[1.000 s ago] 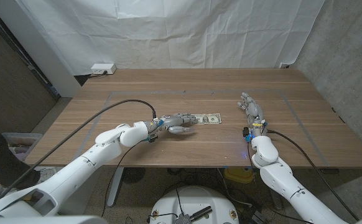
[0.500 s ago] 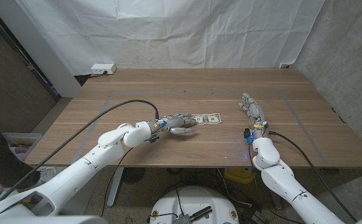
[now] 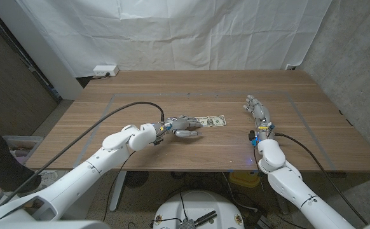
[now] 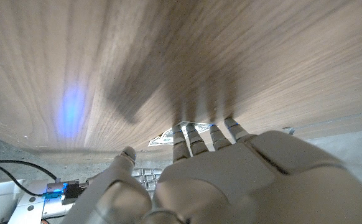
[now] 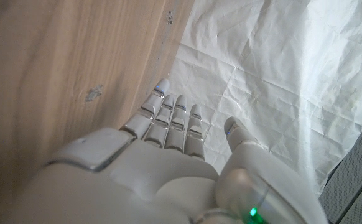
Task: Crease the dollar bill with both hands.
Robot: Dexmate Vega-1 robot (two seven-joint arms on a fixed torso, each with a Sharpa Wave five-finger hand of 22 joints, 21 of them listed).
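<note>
Head view: left robot hand (image 3: 184, 126) fingers spread, holding nothing, fingertips at the dollar bill's (image 3: 213, 121) near end on the bench (image 3: 312, 127); right robot hand (image 3: 256, 109) released, well apart beside it. Left wrist view: bill corner (image 4: 164, 138) just past fingertips (image 4: 196, 134). Right wrist view: fingers (image 5: 171, 118) extended, nothing grasped.

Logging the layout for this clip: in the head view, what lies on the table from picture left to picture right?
Left hand → dollar bill, its near end under that hand's fingertips → right hand, standing apart from the bill with fingers apart.
</note>
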